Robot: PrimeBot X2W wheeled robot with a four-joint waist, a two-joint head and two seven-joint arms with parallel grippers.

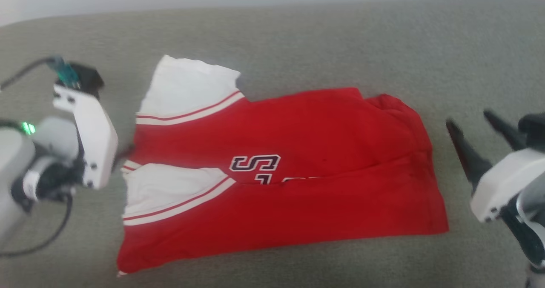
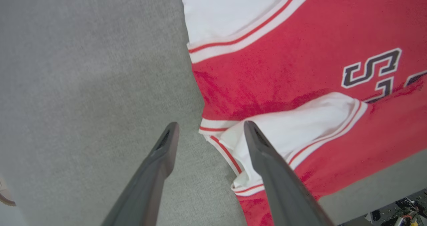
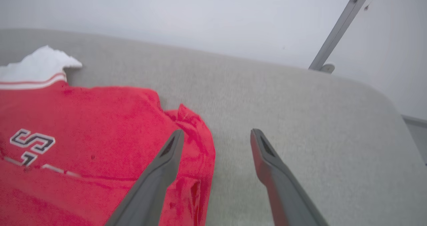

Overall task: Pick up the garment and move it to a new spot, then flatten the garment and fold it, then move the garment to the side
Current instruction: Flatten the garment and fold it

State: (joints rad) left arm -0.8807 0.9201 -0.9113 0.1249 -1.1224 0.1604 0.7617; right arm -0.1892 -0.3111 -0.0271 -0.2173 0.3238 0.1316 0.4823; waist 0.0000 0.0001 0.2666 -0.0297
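A black, white-edged "S" (image 1: 254, 163) shows on the garment (image 1: 306, 122); a fold cuts off the letters below it. The garment lies folded on a grey upholstered surface (image 1: 298, 32), with a pale wall (image 3: 166, 12) on the far side. The left gripper (image 2: 208, 129), fingers wide and empty, hangs at its left sleeve edge. The right gripper (image 1: 469, 121), equally wide and empty, is just right of the hem.

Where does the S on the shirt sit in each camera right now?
Head view: the S on the garment is centre, slightly left.
Left wrist view: right side, upper half.
Right wrist view: far left, below middle.
Shared landmark: the far white sleeve with striped trim.
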